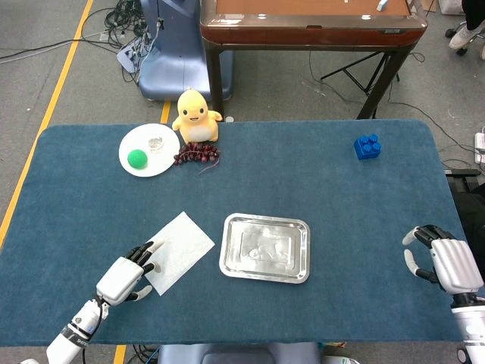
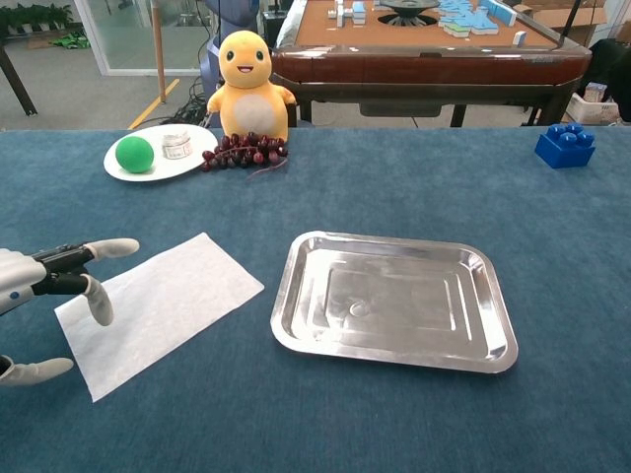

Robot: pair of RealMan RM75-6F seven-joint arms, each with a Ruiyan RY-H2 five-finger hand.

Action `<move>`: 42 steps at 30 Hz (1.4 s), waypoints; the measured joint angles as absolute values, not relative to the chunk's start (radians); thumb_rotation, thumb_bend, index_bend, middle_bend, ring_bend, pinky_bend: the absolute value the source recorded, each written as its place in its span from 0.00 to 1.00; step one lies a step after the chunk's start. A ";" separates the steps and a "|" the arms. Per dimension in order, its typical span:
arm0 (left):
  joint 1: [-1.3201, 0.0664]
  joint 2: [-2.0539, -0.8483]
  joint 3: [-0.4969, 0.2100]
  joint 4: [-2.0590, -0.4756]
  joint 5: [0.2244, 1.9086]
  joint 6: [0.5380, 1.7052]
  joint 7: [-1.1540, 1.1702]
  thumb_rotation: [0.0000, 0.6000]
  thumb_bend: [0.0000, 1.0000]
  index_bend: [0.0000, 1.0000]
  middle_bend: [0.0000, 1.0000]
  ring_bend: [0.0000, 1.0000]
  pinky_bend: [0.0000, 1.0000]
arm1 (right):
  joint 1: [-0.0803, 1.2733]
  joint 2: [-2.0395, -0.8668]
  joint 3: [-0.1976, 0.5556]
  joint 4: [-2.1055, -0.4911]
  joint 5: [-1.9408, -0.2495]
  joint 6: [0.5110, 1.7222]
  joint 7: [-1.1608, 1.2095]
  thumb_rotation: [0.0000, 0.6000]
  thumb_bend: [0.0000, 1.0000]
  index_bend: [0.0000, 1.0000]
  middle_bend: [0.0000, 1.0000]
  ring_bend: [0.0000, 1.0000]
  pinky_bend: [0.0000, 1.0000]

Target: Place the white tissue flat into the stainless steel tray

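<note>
On my far left, the left hand point(image 2: 44, 296) sits low over the blue table point(image 1: 318, 189) at the near-left corner of the white tissue point(image 1: 178, 251). Its fingers point(image 2: 110, 247) are spread apart and reach out over the tissue's left edge; from the chest camera I see the thumb held off to the near side, and nothing is pinched. I cannot tell whether any fingertip actually presses the paper or only hovers just above it.

The tissue lies flat on the table cloth, turned diagonally, its right corner near the stainless steel tray point(image 1: 227, 262) but apart from it. The tray sits in front of me at the middle of the table, holding nothing.

Farther back on the left I see a white plate point(image 1: 132, 144) with a green ball point(image 1: 136, 158) and a small clear jar point(image 1: 155, 142) on it, then a bunch of dark grapes point(image 1: 196, 155) just beside it and a yellow duck toy point(image 1: 196, 116) behind the grapes. A blue brick point(image 1: 367, 146) stands well off at the far right.

At the right edge, my right hand point(image 1: 445, 260) is held well above the table near its border, fingers loosely curled and apart, holding nothing.
</note>
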State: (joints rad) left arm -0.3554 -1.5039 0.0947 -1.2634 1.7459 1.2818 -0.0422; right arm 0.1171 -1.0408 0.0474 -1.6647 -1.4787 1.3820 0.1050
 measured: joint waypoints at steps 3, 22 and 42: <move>-0.356 -1.509 0.095 -1.256 1.743 1.287 -0.037 1.00 0.27 0.41 0.00 0.00 0.15 | 0.118 -1.041 0.047 -1.665 -1.478 1.380 0.103 1.00 0.46 0.48 0.42 0.27 0.37; -0.359 -1.520 0.103 -1.235 1.727 1.288 -0.009 1.00 0.23 0.45 0.00 0.00 0.15 | 0.120 -1.039 0.048 -1.669 -1.470 1.371 0.100 1.00 0.46 0.48 0.42 0.27 0.37; -0.365 -1.534 0.107 -1.215 1.711 1.275 0.022 1.00 0.21 0.45 0.00 0.00 0.15 | 0.122 -1.038 0.048 -1.668 -1.466 1.364 0.100 1.00 0.46 0.48 0.42 0.27 0.37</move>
